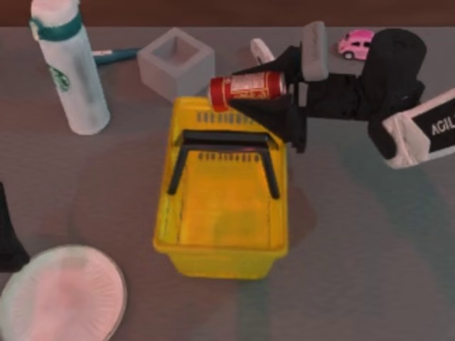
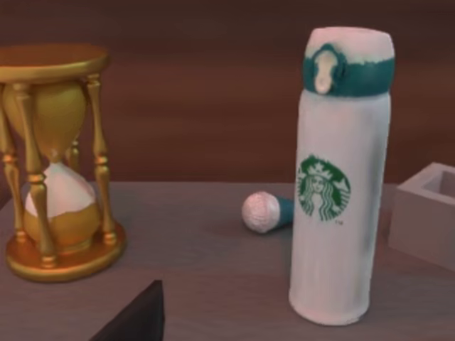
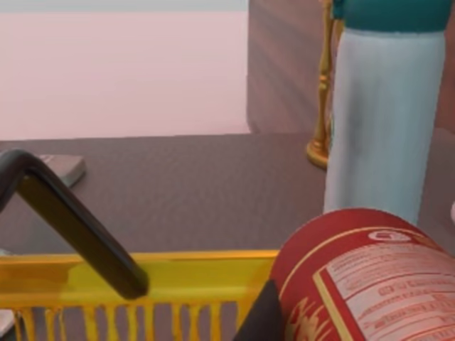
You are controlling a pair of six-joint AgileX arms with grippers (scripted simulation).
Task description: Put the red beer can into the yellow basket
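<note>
The red beer can (image 1: 245,89) lies on its side in the air, held over the far rim of the yellow basket (image 1: 220,252). My right gripper (image 1: 266,87) is shut on it, one dark finger above the can and one below. In the right wrist view the red beer can (image 3: 362,277) fills the near corner beside a dark fingertip (image 3: 261,320), with the yellow basket's slotted wall (image 3: 178,280) and a black handle (image 3: 71,220) to the left of it. Nothing lies inside the basket. My left arm (image 1: 7,234) is parked at the table's left edge.
A tall white bottle with a green logo (image 1: 71,71) stands at the back left, with a grey square box (image 1: 175,62) right behind the basket. A pink toy car (image 1: 355,44) sits at the back right and a pale round plate (image 1: 60,295) at the front left. A gold hourglass (image 2: 57,163) and a small microphone (image 2: 263,212) show in the left wrist view.
</note>
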